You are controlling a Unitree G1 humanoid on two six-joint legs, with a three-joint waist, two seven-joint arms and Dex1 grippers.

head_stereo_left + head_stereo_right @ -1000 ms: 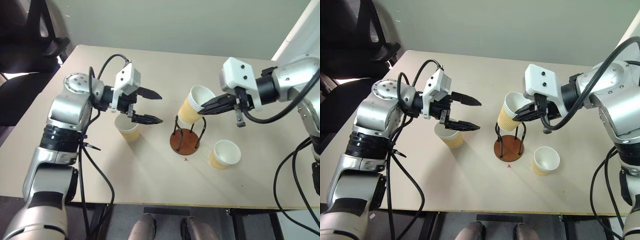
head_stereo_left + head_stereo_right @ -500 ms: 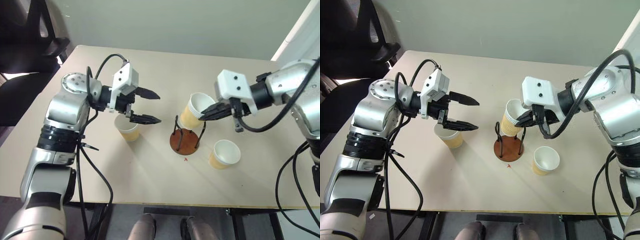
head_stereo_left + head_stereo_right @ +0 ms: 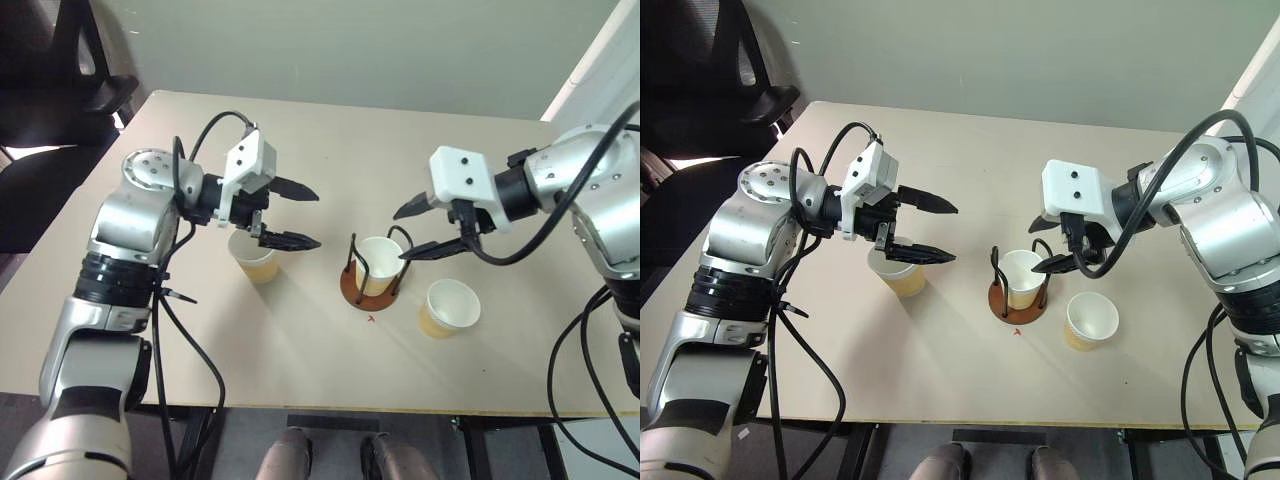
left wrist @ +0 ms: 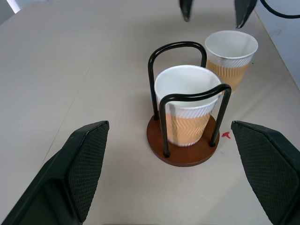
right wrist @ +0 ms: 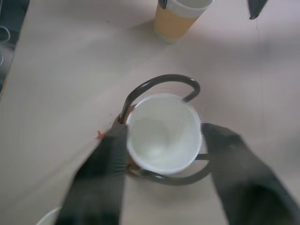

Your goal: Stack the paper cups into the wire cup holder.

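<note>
Spreading across most of the scene is a pale beige tabletop [image 3: 330,150], with a black office chair [image 3: 60,70] standing past its far left corner.

Over the left part of the tabletop hangs the left end effector [image 3: 297,214], its two black fingers spread wide with nothing between them. It points toward the middle of the tabletop.

Over the right part hangs the right end effector [image 3: 416,231], pointing back toward the left one. Its fingers are also parted and grip nothing; they sit just above the wire cup holder [image 3: 368,285] and to its right.

The wire cup holder stands near the middle of the tabletop, a round reddish-brown base with two dark wire arches rising from it.

One paper cup [image 4: 187,105] stands upright inside the holder, between the arches, its white rim a little below their tops.

A second paper cup [image 3: 254,256] stands upright on the tabletop, left of the holder, directly beneath the left end effector's fingers.

A third paper cup [image 3: 449,307] stands upright just right of the holder, slightly nearer the front edge.

A tiny red mark [image 4: 226,135] lies on the tabletop beside the holder's base.
</note>
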